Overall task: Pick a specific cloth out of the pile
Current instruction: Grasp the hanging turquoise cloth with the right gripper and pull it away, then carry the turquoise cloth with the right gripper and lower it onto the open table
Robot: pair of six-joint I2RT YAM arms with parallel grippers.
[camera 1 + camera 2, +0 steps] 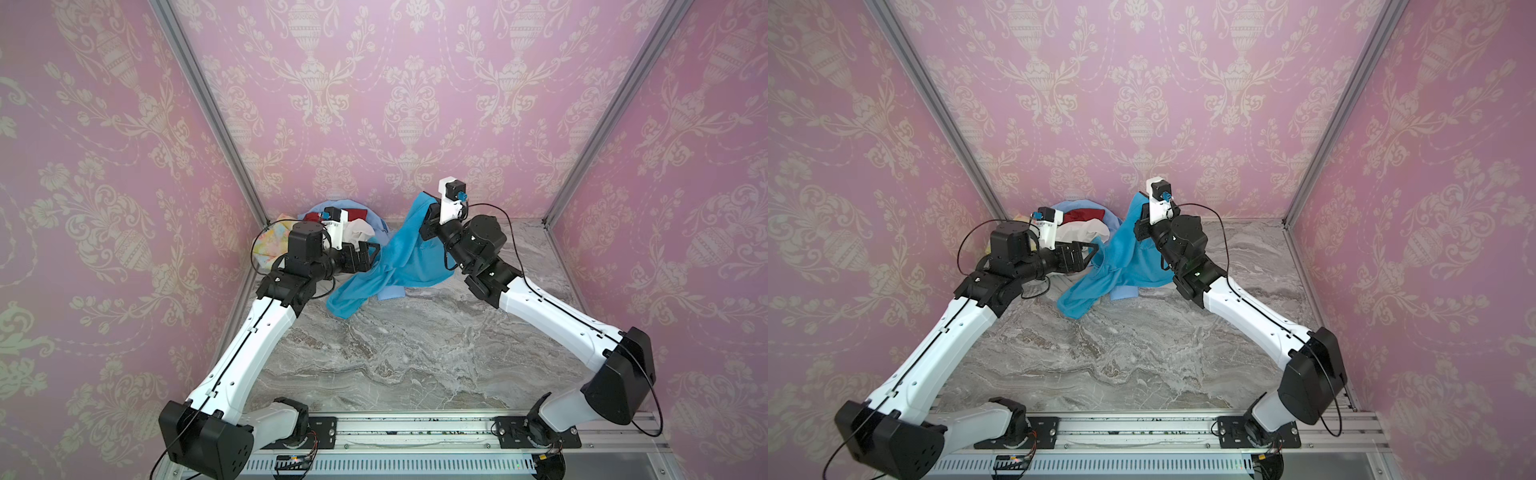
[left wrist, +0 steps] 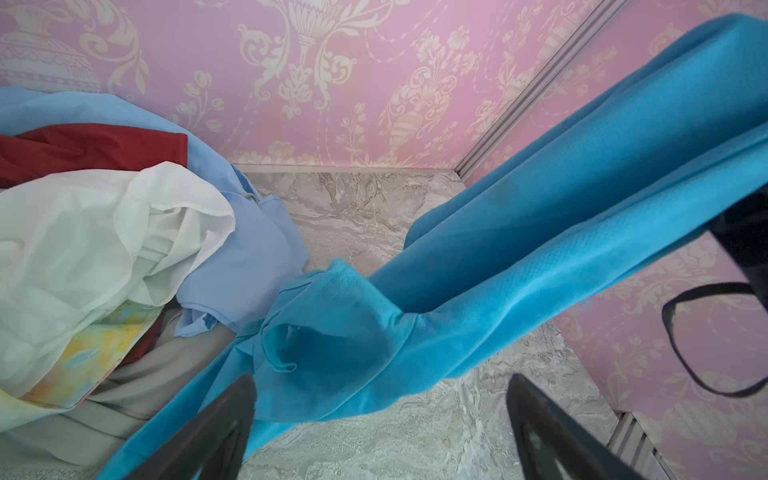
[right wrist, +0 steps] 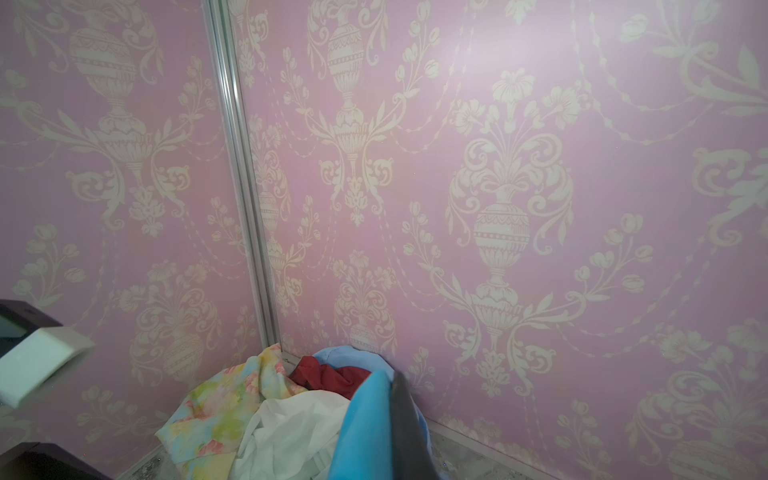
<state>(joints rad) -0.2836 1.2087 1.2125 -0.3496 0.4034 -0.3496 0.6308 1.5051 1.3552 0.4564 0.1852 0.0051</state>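
On the marble surface (image 1: 415,365) we see the teal cloth (image 1: 399,257) trailing its lower end. Our left tool (image 1: 370,253) stands released, jaws wide, just beside its folds. Farther back, our right tool (image 1: 430,214) grips the cloth's raised upper end. The pile (image 1: 361,228) sits in the far corner.

Table (image 1: 415,357): grey marbled top.
Far left corner: the pile (image 1: 360,233) of garments.
Beside it: the cloth (image 1: 399,257), lower end resting on marble.
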